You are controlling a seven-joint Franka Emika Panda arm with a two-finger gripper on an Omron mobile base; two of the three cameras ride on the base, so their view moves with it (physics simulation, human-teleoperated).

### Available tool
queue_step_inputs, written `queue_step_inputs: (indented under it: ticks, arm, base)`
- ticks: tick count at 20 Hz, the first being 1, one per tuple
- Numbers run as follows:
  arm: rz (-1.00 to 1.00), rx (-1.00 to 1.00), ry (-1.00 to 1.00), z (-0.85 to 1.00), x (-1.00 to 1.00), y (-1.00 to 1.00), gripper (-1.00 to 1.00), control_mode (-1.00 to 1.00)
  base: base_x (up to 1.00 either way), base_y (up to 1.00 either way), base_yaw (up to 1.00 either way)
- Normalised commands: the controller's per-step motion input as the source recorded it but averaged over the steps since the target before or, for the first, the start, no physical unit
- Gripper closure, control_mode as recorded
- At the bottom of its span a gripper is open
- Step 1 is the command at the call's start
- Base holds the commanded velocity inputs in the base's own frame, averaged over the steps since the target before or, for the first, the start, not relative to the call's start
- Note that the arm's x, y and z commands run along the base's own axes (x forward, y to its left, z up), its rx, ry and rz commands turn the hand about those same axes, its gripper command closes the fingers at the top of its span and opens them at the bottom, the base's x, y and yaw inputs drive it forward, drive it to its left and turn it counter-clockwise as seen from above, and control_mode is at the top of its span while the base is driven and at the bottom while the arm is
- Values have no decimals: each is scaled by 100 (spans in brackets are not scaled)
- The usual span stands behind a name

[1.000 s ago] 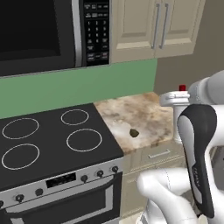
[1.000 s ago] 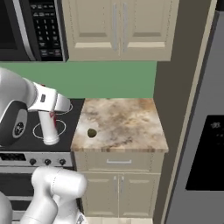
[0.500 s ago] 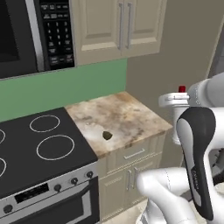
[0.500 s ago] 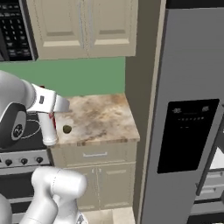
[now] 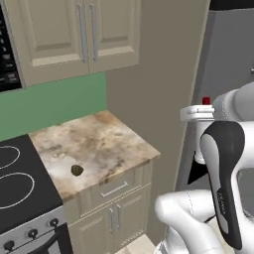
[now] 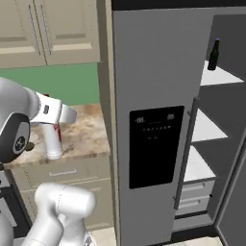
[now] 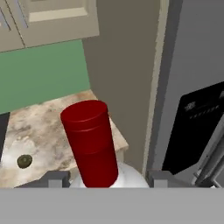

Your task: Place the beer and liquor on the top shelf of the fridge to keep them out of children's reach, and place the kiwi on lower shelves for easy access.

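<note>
My gripper (image 7: 106, 179) is shut on the body of the liquor (image 7: 89, 140), a pale bottle with a red cap standing up between the fingertips (image 7: 54, 178). In the right base view the liquor (image 6: 53, 143) hangs under the hand (image 6: 56, 113), in front of the counter's middle. Its red cap (image 5: 206, 101) also shows in the left base view. The kiwi (image 5: 77, 170) lies on the marble counter (image 5: 104, 144); it appears small at the left as the kiwi (image 7: 24, 161) in the hand view. The fridge (image 6: 153, 96) stands open at the right, with the beer (image 6: 214, 55) upright on the top shelf (image 6: 218, 78). Lower shelves (image 6: 206, 129) are bare.
The fridge door with the black display (image 6: 156, 144) and a dark vertical handle (image 6: 186, 149) stands between the counter and the shelves. Beige wall cabinets (image 5: 74, 34) hang above the counter. The stove (image 5: 15, 183) is at the left. Drawers (image 6: 192, 199) sit at the fridge's bottom.
The whole picture has shifted: the base has driven right, leaving the microwave and stove behind and bringing the open fridge into view. The gripper still holds the liquor.
</note>
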Motion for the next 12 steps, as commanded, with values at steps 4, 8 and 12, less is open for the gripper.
queue_step_inputs:
  ticks: [4, 8, 12]
  arm:
    - [0, 0, 0, 0, 0, 0, 100, 100]
    - [0, 0, 0, 0, 0, 0, 100, 100]
    - [0, 0, 0, 0, 0, 0, 100, 100]
  base:
    - [0, -78, -17]
    - [0, -80, -15]
    - [0, -72, -11]
